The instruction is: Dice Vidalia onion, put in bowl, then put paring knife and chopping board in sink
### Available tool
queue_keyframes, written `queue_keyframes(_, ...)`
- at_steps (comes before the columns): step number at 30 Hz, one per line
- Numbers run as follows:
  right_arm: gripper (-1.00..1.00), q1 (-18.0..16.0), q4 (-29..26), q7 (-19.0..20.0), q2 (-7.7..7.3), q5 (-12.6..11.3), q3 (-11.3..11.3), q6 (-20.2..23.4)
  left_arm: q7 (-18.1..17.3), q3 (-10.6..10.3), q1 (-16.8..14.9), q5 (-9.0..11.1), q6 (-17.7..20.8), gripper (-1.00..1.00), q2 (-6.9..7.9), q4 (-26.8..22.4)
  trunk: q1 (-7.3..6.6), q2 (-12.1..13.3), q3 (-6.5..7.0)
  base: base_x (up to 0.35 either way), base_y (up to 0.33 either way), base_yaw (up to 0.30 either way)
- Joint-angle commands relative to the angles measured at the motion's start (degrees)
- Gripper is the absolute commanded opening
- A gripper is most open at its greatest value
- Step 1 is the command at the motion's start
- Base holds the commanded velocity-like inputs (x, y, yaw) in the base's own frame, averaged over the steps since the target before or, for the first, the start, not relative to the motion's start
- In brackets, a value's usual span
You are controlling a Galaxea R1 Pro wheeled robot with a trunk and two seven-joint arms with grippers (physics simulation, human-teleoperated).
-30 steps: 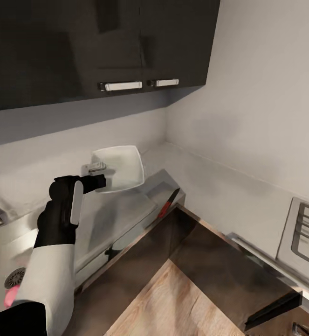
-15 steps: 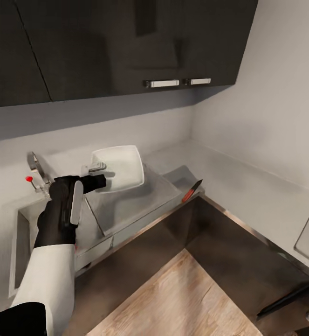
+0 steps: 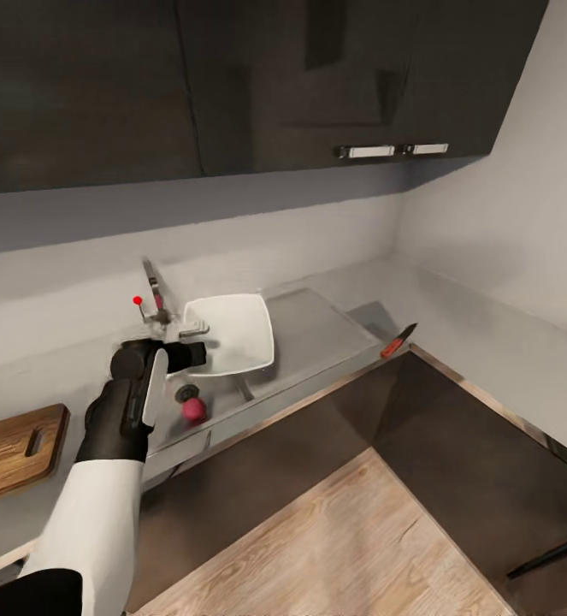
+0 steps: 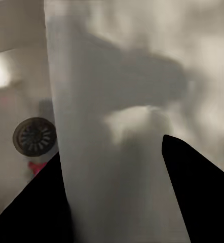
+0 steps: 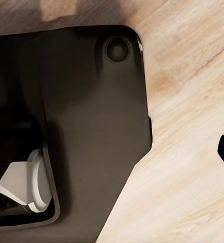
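Observation:
My left gripper [image 3: 196, 339] is shut on the rim of the white bowl [image 3: 236, 334] and holds it tilted above the sink [image 3: 219, 395]. Between the dark fingers [image 4: 193, 192] in the left wrist view stands the bowl's pale wall [image 4: 117, 101]. Below, the pinkish-red onion [image 3: 193, 410] lies in the basin beside the round drain [image 3: 186, 393]; both onion [image 4: 37, 167] and drain [image 4: 35, 135] appear past the bowl. The chopping board [image 3: 14, 445] lies on the countertop [image 3: 488, 334] at the far left. The red-handled paring knife [image 3: 398, 340] rests at the counter's front edge, right of the drainboard [image 3: 313, 329].
The steel tap [image 3: 153, 291] with a red dot stands behind the bowl. Dark wall cabinets [image 3: 232, 85] hang overhead. The counter turns a corner at the right. The right wrist view looks down on the robot's dark base [image 5: 81, 126] and the pale wood floor [image 5: 193, 152].
The camera has swung left, so the whole scene slid right. The chopping board has come into sight. The bowl stays in my left gripper.

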Motion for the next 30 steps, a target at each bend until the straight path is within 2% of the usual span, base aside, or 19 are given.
queue_keyframes(1,1.00,0.0,-0.1,0.0,0.04,0.2,-0.3,-0.1,0.2,-0.2,0.1,0.2,0.3,-1.00,-0.06,0.6,0.04,-0.1,-0.08,-0.031,0.036,0.014)
queue_keyframes(4,1.00,0.0,-0.1,0.0,0.04,0.2,-0.3,-0.1,0.2,-1.1,0.6,0.2,0.3,-1.00,-0.07,1.3,0.04,-0.1,-0.08,-0.014,0.016,0.006)
queue_keyframes(10,1.00,0.0,-0.1,0.0,0.04,0.2,-0.3,0.0,0.2,-1.4,1.2,0.2,0.3,-1.00,-0.08,1.4,0.04,-0.1,-0.08,-0.002,0.065,0.001)
queue_keyframes(23,1.00,0.0,-0.1,0.0,-0.06,0.2,-0.3,0.0,0.2,-1.5,1.2,0.2,0.3,-1.00,-0.08,1.0,0.04,-0.1,-0.08,-0.003,0.293,0.000)
queue_keyframes(30,1.00,0.0,-0.1,-0.1,-0.05,0.2,-0.3,0.0,0.2,-1.5,1.2,0.2,0.3,-1.00,-0.08,1.0,0.04,-0.1,-0.08,-0.169,0.273,0.062)
